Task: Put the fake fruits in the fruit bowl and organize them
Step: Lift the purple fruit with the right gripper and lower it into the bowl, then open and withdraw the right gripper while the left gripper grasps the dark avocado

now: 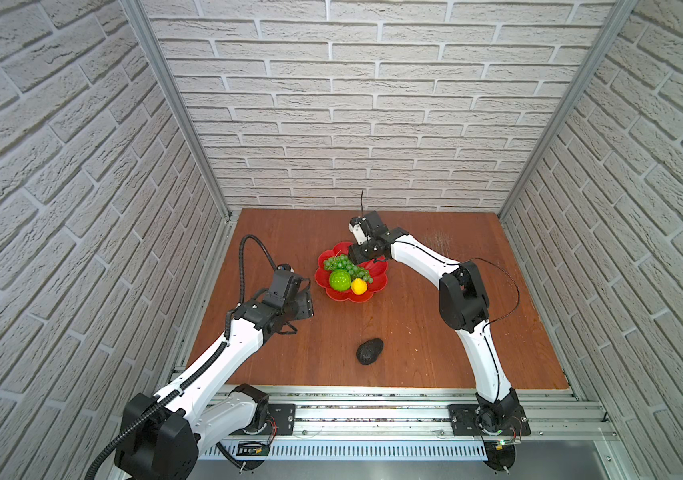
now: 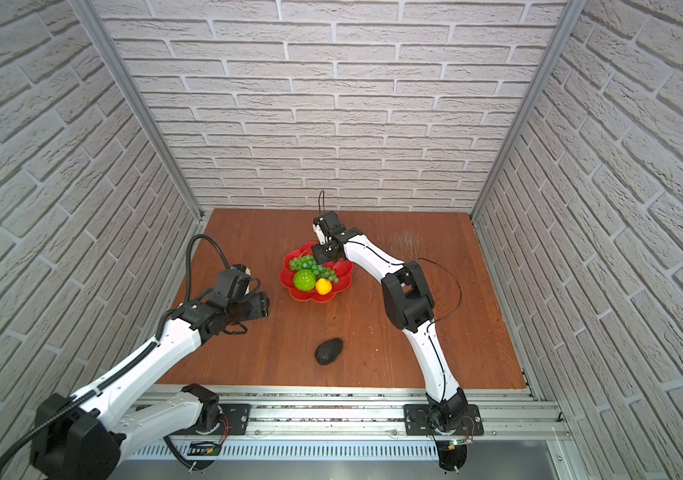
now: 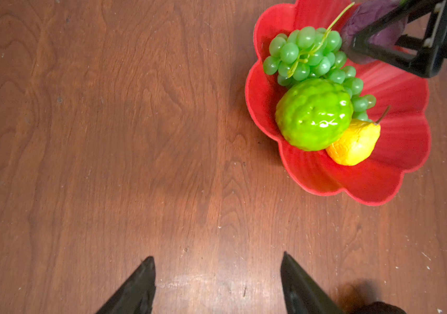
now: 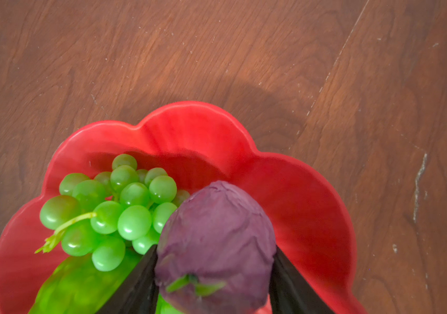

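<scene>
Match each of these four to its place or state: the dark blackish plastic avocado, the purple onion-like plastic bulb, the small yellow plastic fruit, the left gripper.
Column one:
1. dark blackish plastic avocado
2. purple onion-like plastic bulb
3. small yellow plastic fruit
4. left gripper

Column two:
A. in the red scalloped plastic bowl, beside the bumpy bright-green ball
B. open over the bare wooden table
C. lying on the table, outside the bowl
D. over the bowl, between the fingers of the right gripper

Pairs: 1-C, 2-D, 3-A, 4-B.
</scene>
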Controlling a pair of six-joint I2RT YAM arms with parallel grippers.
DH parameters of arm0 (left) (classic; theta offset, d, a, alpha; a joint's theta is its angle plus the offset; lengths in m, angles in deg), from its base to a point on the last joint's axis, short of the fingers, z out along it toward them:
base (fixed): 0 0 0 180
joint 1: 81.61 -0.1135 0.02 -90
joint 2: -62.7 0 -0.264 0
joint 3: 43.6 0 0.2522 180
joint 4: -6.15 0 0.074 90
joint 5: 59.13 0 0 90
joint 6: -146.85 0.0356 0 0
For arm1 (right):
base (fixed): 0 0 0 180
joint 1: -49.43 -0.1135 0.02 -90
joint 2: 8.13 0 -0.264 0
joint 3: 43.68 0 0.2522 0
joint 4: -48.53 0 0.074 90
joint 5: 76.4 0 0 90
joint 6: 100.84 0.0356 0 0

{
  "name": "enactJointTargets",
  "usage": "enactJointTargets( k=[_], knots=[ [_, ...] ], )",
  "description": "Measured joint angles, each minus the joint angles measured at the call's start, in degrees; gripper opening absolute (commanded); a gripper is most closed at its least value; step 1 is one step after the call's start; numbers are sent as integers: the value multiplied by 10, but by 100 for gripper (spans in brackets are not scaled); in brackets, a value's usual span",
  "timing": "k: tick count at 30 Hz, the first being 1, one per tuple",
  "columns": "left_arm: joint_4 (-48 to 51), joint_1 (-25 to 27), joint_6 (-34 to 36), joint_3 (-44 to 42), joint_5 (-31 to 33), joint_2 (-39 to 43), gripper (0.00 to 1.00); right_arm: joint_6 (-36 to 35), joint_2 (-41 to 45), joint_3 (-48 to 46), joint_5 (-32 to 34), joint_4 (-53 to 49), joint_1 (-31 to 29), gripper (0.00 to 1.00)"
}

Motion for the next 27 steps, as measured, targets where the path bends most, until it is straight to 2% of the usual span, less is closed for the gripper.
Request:
enactJointTargets(
  k=[9, 27],
  knots=[
    [0, -3, 0, 0, 0, 0, 72, -10, 0, 0, 5, 0, -5, 76],
    [-4, -3, -3, 0, 0, -3, 72, -30, 2, -10, 32, -1, -6, 75]
  ],
)
